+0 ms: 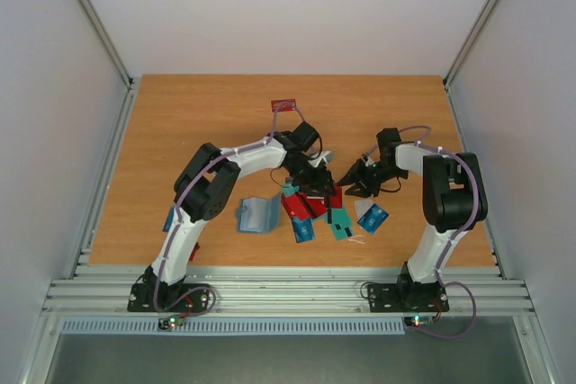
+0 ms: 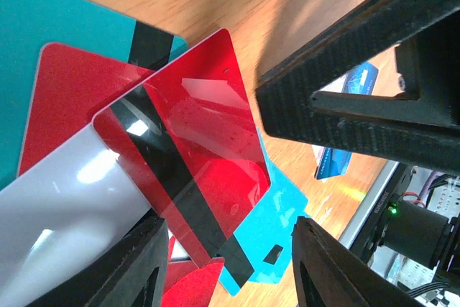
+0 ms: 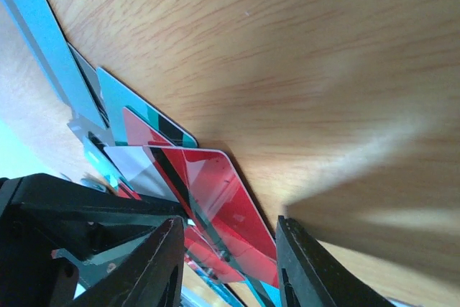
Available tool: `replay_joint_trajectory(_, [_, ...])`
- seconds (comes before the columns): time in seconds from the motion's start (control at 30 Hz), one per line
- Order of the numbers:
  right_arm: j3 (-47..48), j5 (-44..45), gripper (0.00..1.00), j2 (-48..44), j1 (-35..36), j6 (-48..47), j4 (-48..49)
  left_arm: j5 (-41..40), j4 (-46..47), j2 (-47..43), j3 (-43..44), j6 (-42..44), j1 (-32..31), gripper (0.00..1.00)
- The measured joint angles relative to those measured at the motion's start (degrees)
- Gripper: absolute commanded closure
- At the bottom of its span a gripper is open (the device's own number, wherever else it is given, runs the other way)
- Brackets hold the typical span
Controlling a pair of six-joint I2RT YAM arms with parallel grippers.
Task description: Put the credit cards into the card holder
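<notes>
A pile of credit cards (image 1: pixel 317 204) lies mid-table, red, teal and white. My left gripper (image 1: pixel 314 186) hangs open right over it; in the left wrist view (image 2: pixel 230 267) a red card with a black stripe (image 2: pixel 190 156) and a teal card (image 2: pixel 284 224) lie between its fingers. My right gripper (image 1: pixel 349 177) is open at the pile's right edge, close to the left one; in the right wrist view (image 3: pixel 226 267) the same red card (image 3: pixel 233 210) lies between its fingers. The card holder (image 1: pixel 256 215) lies open to the left of the pile.
Loose cards lie round about: a red one (image 1: pixel 284 105) at the back, a blue one (image 1: pixel 303 230), a teal one (image 1: pixel 340 223), a white and blue one (image 1: pixel 372 215), and one (image 1: pixel 168 219) beside the left arm. Metal rails edge the table.
</notes>
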Motion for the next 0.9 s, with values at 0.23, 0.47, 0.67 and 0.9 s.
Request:
replay_joint_trajectory(0.23, [0.8, 2.6, 0.55, -3.2, 0.2, -3.0, -5.8, -2.7, -0.7, -2.3, -1.1, -0.2, -0.2, 0.52])
replay_joint_trajectory(0.47, [-2.0, 2.5, 0.52, -5.1, 0.7, -2.9, -5.9, -4.8, -0.9, -3.2, -0.5, 0.0, -0.3, 0.59])
replay_joint_trajectory(0.67, [-2.8, 2.3, 0.51, -5.2, 0.7, -2.5, -5.7, -5.7, -0.9, -2.6, 0.9, 0.0, -0.4, 0.68])
replay_joint_trajectory(0.9, [-3.3, 1.2, 0.51, -5.2, 0.7, -1.2, -4.5, -5.7, -1.2, -1.8, 1.0, 0.2, -1.4, 0.72])
